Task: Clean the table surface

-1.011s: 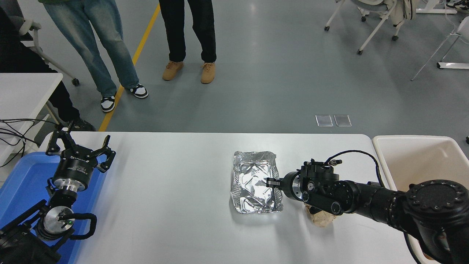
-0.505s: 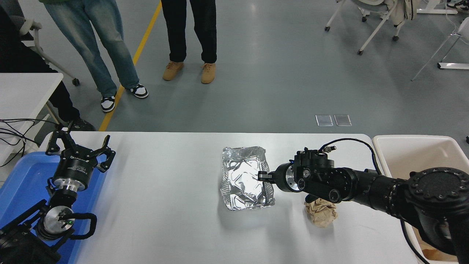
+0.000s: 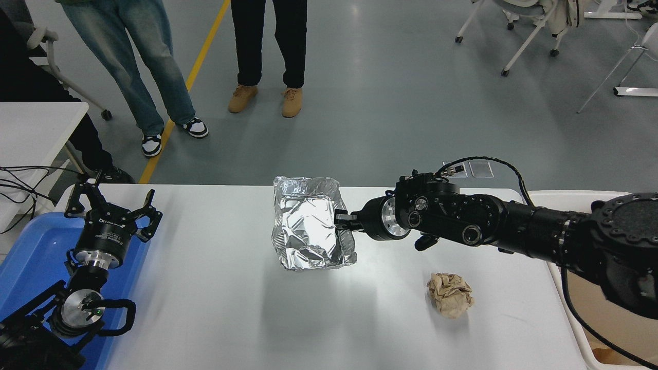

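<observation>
Nearest me, my left gripper [image 3: 110,208] is sitting parked at the near left with its fingers spread, hanging over the blue bin [image 3: 31,257] at the table's left end; a crumpled brown paper ball [image 3: 451,294] is lying on the table surface [image 3: 216,298] toward the near right; that wide white top is spreading across the middle of the scene, with the cream bin [image 3: 576,329] standing at its right end; farther out, my right gripper [image 3: 343,221] is pinching the right rim of the foil tray [image 3: 308,223], holding it tilted and lifted off the table, its shadow falling below; beyond the far edge, two people's legs [image 3: 267,46] are standing on the grey floor.
</observation>
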### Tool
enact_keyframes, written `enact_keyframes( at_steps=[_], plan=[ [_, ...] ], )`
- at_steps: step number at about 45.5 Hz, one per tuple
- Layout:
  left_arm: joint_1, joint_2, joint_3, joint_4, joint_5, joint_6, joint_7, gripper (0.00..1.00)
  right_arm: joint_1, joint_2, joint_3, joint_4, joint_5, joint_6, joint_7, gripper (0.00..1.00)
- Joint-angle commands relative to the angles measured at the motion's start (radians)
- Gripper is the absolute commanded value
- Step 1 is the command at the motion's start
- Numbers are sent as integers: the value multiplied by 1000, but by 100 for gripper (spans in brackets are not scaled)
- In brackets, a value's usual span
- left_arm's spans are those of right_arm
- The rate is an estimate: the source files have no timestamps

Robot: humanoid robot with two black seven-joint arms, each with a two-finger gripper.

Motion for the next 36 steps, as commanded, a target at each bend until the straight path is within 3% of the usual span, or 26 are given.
enact_keyframes(
  at_steps=[1,13,36],
  plan=[
    [0,0,0,0,0,0,0,99,87,-217,3,149,9,34,2,0],
    [0,0,0,0,0,0,0,99,150,-464,21,284,-16,115,45,0],
    [-2,0,0,0,0,0,0,99,150,-814,83,284,-96,321,216,0]
  ],
)
